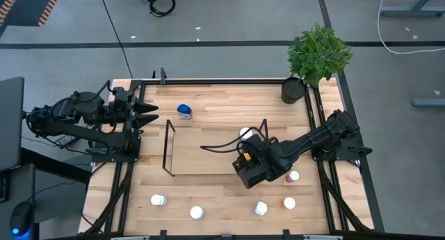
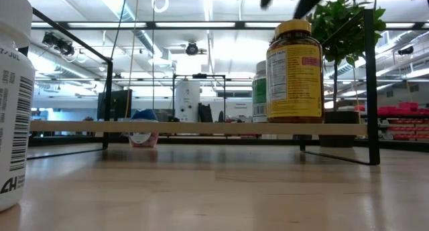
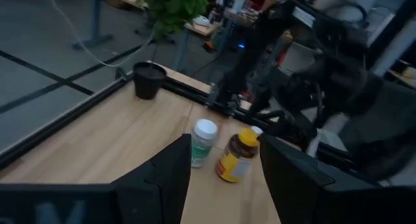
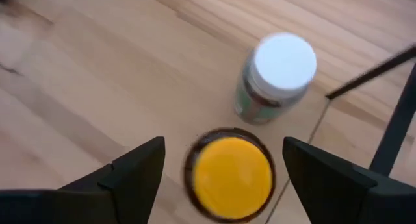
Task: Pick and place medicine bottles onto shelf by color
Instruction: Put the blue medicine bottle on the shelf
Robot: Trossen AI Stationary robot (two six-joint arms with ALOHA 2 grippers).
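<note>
Closest, along the near edge of the table [image 1: 208, 191], a loose row of white-capped medicine bottles: one at the left [image 1: 158, 200], one nearer the middle [image 1: 197, 213], two at the right [image 1: 261, 209] [image 1: 289, 203], and one more a little farther back by the right arm [image 1: 293, 176]. In the low view, a big white bottle with a barcode [image 2: 10, 110] very close at the left.

Behind that row, in the middle of the table, the shelf [image 1: 167, 148], with thin black end frames and a pale wooden board. On its right end, standing upright, the amber bottle with yellow cap [image 4: 231, 175], and just beside it on the far side a white-capped bottle with green label [image 4: 276, 74]. Directly above the amber bottle, the right gripper [image 4: 224, 146], with fingers spread wide on both sides of the yellow cap, clear of it and holding nothing.

Farther back, left of the middle, the blue-capped bottle [image 1: 184, 112] alone on the table. At the far left edge, the left gripper [image 1: 149, 113], moving, fingers partly apart and empty. In the far right corner, the black plant pot [image 1: 293, 90].
</note>
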